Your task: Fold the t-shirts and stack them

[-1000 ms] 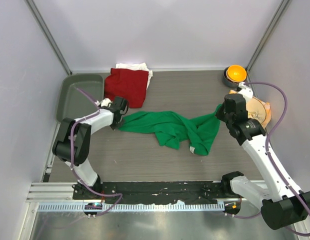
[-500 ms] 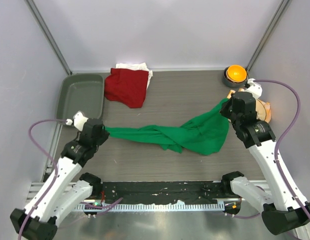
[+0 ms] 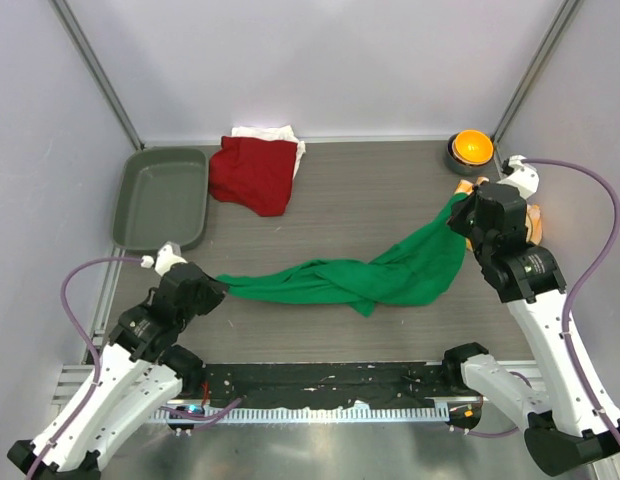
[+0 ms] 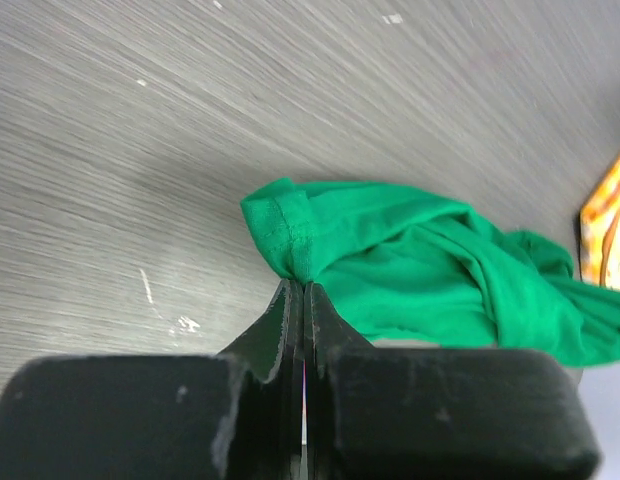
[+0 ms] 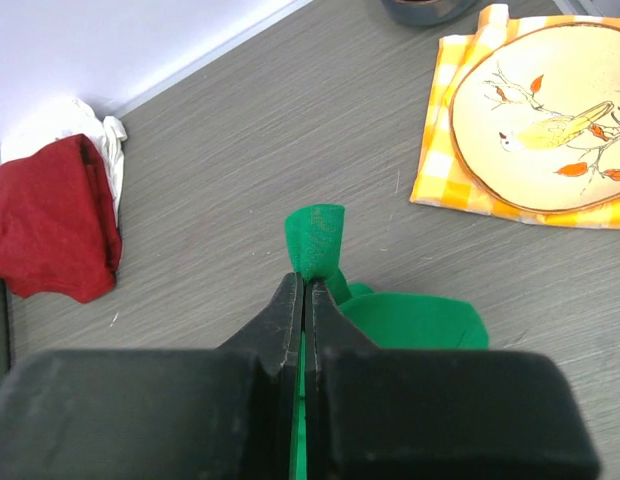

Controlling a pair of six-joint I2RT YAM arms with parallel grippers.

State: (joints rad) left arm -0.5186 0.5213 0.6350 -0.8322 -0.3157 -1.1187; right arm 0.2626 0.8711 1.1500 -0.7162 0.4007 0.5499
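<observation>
Table (image 3: 370,200): grey wood-grain top, matte, evenly lit. Back wall (image 3: 320,60), left wall (image 3: 40,150), right wall (image 3: 590,100): plain pale panels. Corner posts, two, grey metal: left (image 3: 98,75), right (image 3: 533,70). Near edge: toothed aluminium rail (image 3: 290,412).

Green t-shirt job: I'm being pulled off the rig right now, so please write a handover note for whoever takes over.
Left gripper: shut on one end of the green t-shirt, low over the near left of the table.
Right gripper: shut on its other end, raised at the right near the plate.
The shirt runs between them as a twisted band, its middle on the table.
At the back, the dark red t-shirt lies on the white t-shirt, beside the grey tray.
Done: green gripped at both ends.
Left: spread, fold and stack it; check the other two folds.
</observation>
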